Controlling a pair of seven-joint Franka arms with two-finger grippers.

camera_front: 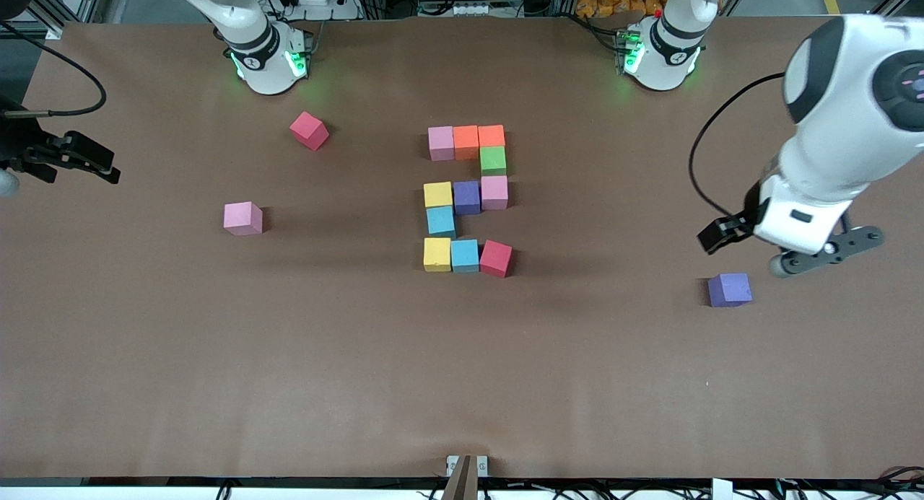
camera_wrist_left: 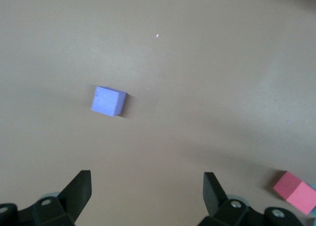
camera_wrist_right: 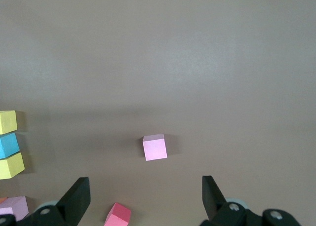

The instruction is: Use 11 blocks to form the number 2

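The number 2 (camera_front: 466,197) lies in the middle of the table, built of several blocks in pink, orange, green, yellow, purple, light blue and red. Its last cube is a red block (camera_front: 496,258) (camera_wrist_left: 295,191). Three loose blocks lie apart from it: purple (camera_front: 729,289) (camera_wrist_left: 108,101) toward the left arm's end, and pink (camera_front: 243,218) (camera_wrist_right: 155,147) and red (camera_front: 309,130) (camera_wrist_right: 118,215) toward the right arm's end. My left gripper (camera_front: 724,234) (camera_wrist_left: 146,179) hangs open and empty above the table beside the purple block. My right gripper (camera_front: 88,161) (camera_wrist_right: 145,181) hangs open and empty, high over its end of the table.
Brown paper covers the table (camera_front: 462,384). Both arm bases (camera_front: 268,60) stand along the table edge farthest from the front camera. A black cable (camera_front: 72,89) loops by the right arm. A small clamp (camera_front: 466,465) sits at the edge nearest the front camera.
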